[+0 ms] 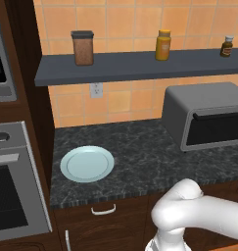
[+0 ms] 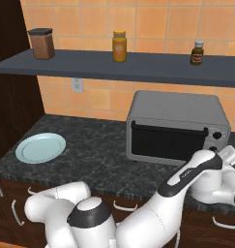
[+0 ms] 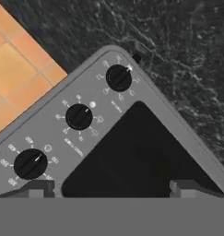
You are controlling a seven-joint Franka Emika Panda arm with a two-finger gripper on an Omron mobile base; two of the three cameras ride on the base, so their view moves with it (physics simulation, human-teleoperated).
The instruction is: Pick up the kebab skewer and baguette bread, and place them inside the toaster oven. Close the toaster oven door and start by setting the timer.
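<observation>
Oven (image 2: 177,127) sits on the dark counter (image 2: 95,155) against the tiled wall, under the shelf (image 2: 138,68), well to the right of the plate (image 2: 40,147). Its door (image 2: 168,141) is shut, the dark glass upright in its grey frame with the handle bar along the top edge. The skewer and bread cannot be made out anywhere; the plate is bare, and the glass is too dark to see through.

The arm reaches from the base toward the oven's right end in the right base view, its hand near the control strip. In the hand view the gripper (image 3: 112,188) faces the oven front at a slant, fingertips (image 3: 37,188) spread wide apart with nothing between them; they hold nothing and touch nothing. Ahead of them lie the door glass and three black knobs (image 3: 79,116) in a row on the grey panel, each ringed with small white marks, some of them readable.

On the shelf stand a brown canister (image 2: 41,43), a yellow jar (image 2: 119,46) and a small dark bottle (image 2: 198,52). In the left base view a wall oven (image 1: 15,181) fills the left edge, and a socket (image 1: 96,90) is set in the tiles below the shelf.
</observation>
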